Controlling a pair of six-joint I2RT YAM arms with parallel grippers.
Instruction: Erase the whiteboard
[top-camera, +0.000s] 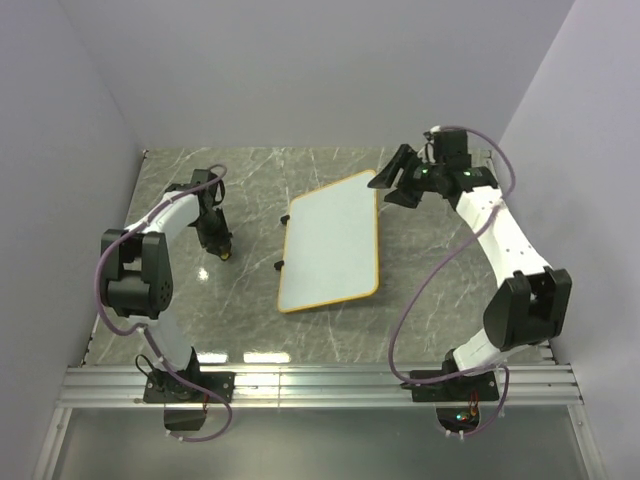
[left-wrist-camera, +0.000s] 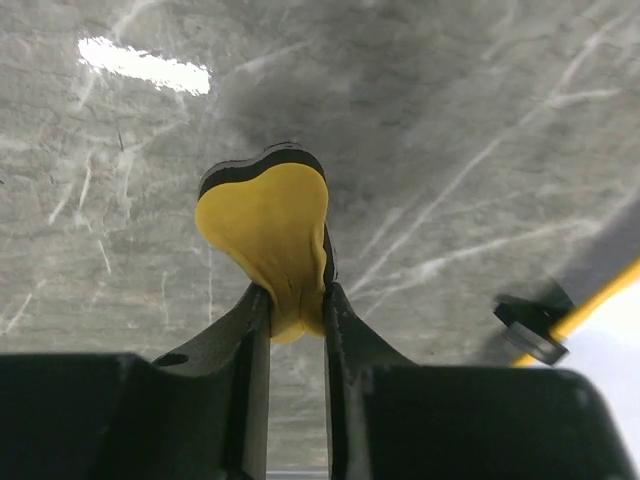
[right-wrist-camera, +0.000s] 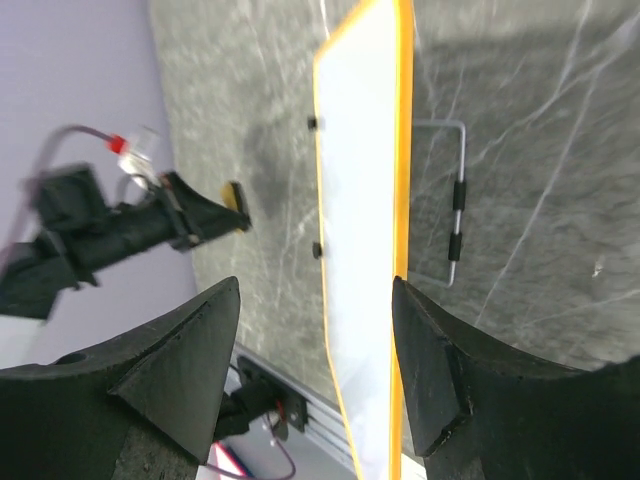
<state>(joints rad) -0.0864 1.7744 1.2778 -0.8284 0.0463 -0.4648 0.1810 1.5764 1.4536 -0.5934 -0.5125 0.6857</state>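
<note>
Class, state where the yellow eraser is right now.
The eraser is pinched in the left pincer, left of centre in the top view, to the left of the whiteboard and not touching it.

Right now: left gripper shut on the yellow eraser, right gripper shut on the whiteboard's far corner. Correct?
One thing's off. The left gripper is shut on the yellow eraser, but the right gripper is open, jaws spread wide by the far corner of the whiteboard, not clamped on it. The right wrist view shows it.
</note>
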